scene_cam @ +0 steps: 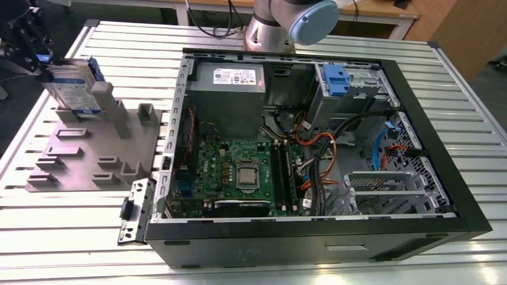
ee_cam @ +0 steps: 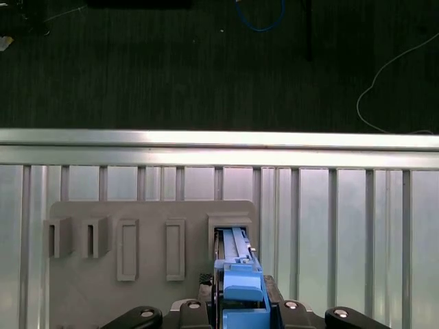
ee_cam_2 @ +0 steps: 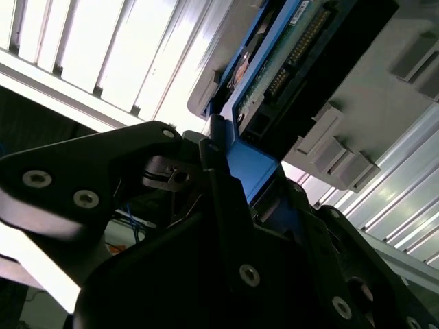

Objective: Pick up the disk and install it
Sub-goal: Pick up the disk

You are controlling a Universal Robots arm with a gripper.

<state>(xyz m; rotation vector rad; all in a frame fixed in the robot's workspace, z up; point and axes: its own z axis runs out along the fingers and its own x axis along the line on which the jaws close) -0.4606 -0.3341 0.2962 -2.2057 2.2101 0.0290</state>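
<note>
The gripper (scene_cam: 37,58) was clamped on the top edge of the disk (scene_cam: 71,90), which stood on edge between the plate's (scene_cam: 83,142) pegs (scene_cam: 102,96), likely racked so for easy grasping.

The disk (scene_cam: 70,89) is edged in smooth blue plastic, the grey plate (scene_cam: 87,151) matt, the metal table (scene_cam: 135,35) shiny

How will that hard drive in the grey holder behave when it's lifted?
Probably stiff: the disk looks like a flat metal-cased slab, so no flexing. Being metal, likely heavy for its size. The gripper clamps its smooth blue rail, so it might slip or swing leaving the grey plate.
</note>
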